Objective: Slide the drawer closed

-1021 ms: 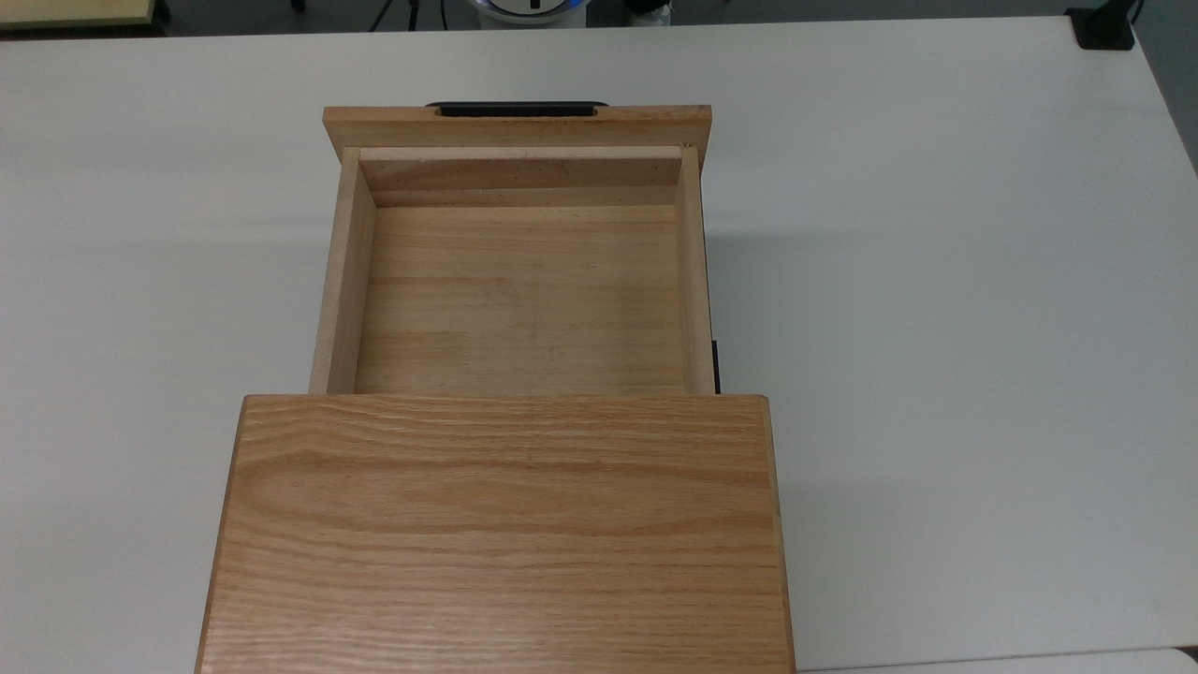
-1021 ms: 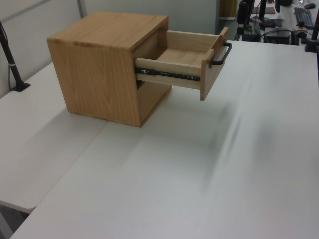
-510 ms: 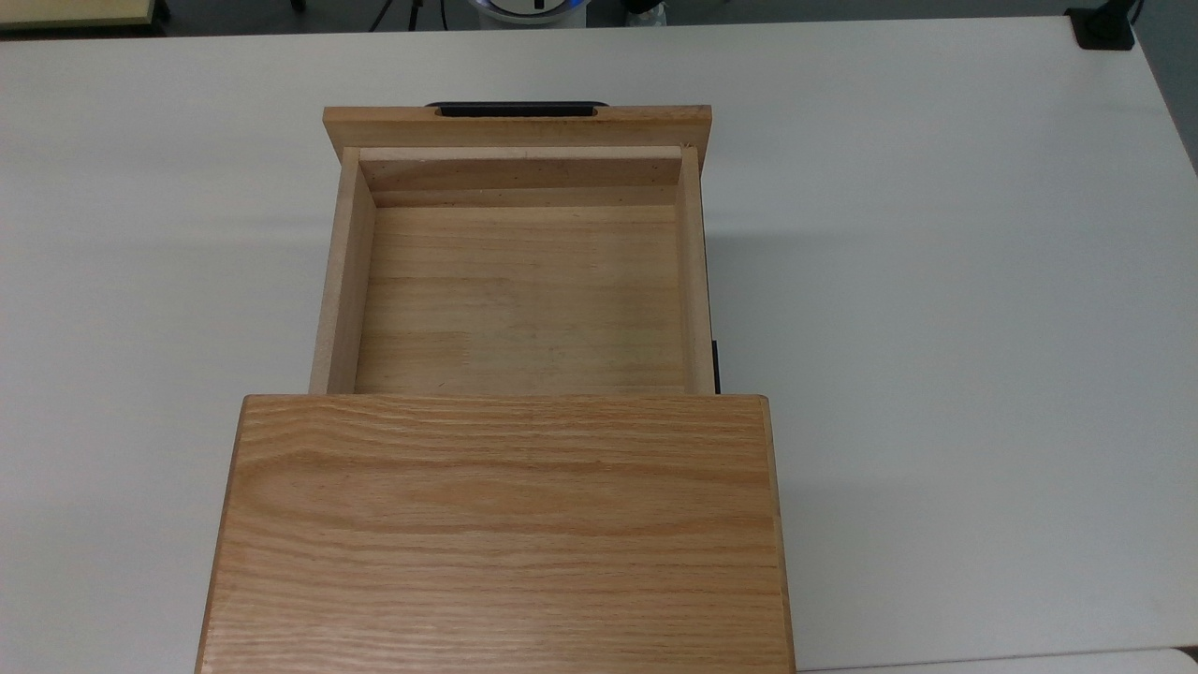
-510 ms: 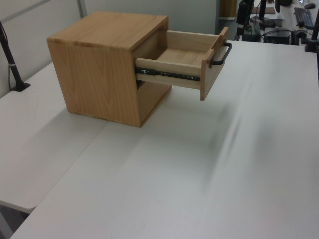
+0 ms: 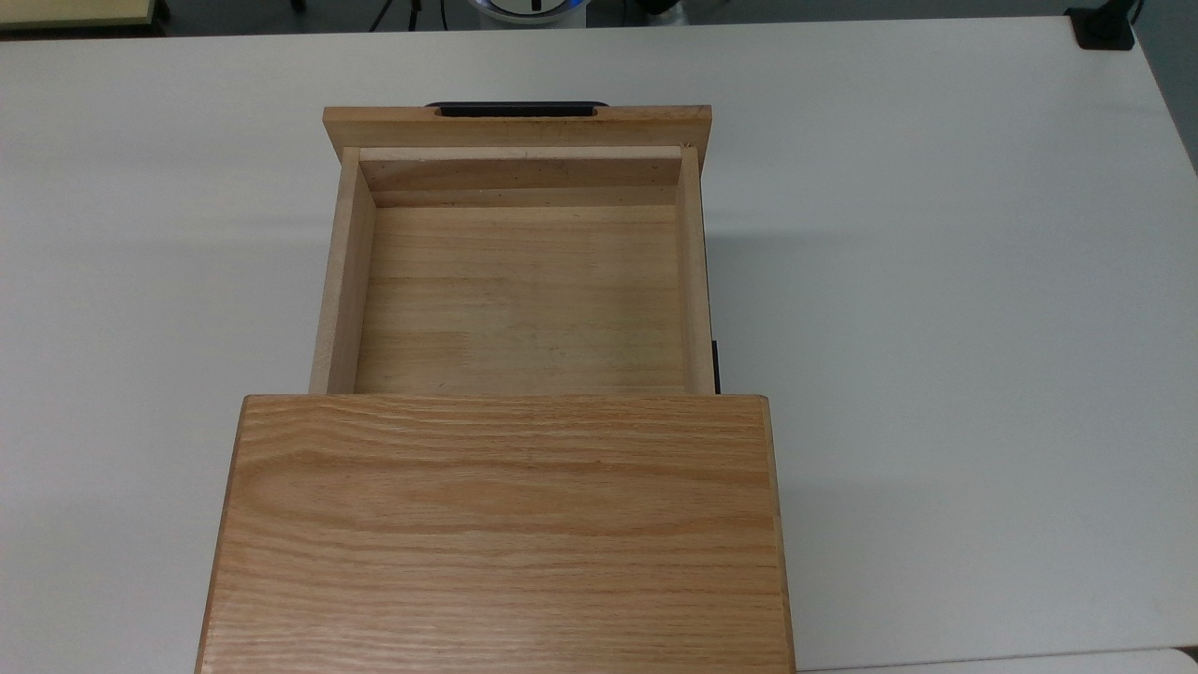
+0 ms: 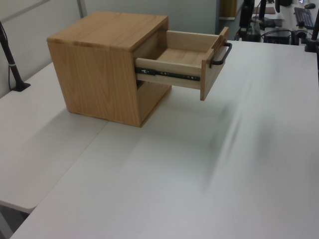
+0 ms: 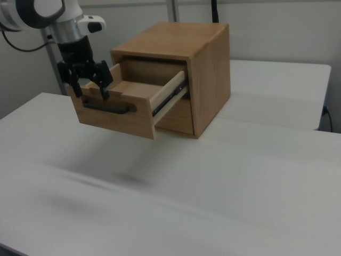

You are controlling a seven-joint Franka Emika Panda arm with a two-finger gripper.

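The drawer [image 5: 515, 124] is a light-wood tray pulled far out of the cabinet, and it is empty inside. Its black bar handle [image 5: 517, 109] sits on the front panel, also seen as the handle [image 6: 222, 55] and the handle [image 7: 109, 108]. In the right view my gripper [image 7: 89, 92] hangs over the top edge of the drawer [image 7: 114, 120] front panel, just above the handle. It is open, with nothing between its black fingers [image 7: 103, 88].
The oak-grain cabinet [image 5: 501, 534] stands on a white table [image 5: 936, 328]; it shows as the cabinet [image 6: 99, 74] and the cabinet [image 7: 208, 80]. A black slide rail [image 6: 167, 73] runs along the drawer's side. A black clamp [image 5: 1104, 28] sits at the table's far right corner.
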